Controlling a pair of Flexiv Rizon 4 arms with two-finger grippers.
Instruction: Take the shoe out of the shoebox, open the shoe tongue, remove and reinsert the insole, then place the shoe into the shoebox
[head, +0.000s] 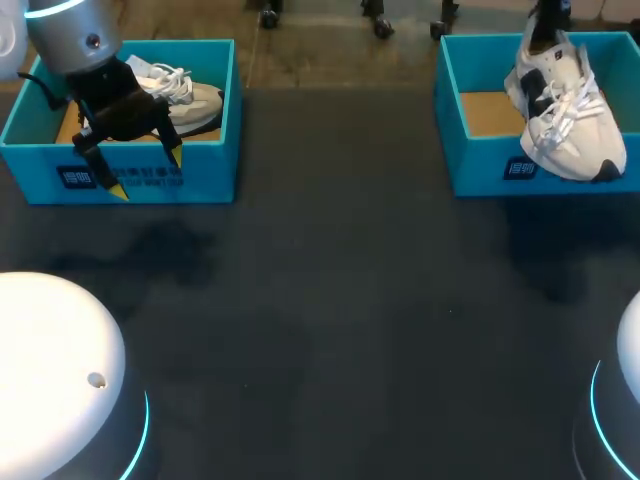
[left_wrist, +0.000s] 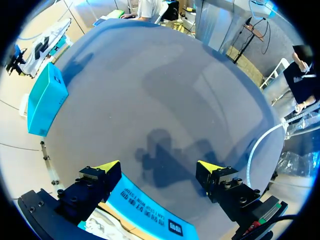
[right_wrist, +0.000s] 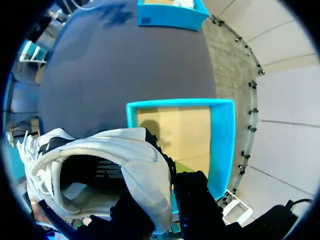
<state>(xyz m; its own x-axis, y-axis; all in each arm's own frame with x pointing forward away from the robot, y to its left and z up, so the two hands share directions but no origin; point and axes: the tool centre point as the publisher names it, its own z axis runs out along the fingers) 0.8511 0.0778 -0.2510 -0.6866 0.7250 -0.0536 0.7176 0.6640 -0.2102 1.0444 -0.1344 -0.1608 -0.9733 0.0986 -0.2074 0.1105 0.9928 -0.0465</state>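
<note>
Over the right shoebox (head: 480, 165), the right gripper (right_wrist: 161, 207) holds a white sneaker (head: 565, 110) up, while the left gripper (head: 147, 173) hangs spread at the left shoebox (head: 205, 175).
Head view: the left arm comes in at the far left, its fingers pointing down and wide apart over that box's near wall, with a second sneaker (head: 190, 98) lying inside. The white sneaker's toe overlaps the right box's near wall. Left wrist view: both yellow tips stand wide with only dark table (left_wrist: 165, 100) between them and the printed box wall beneath. Right wrist view shows the grip: black fingers pinch the sneaker's heel collar, its opening facing the camera, above the box's brown floor.
</note>
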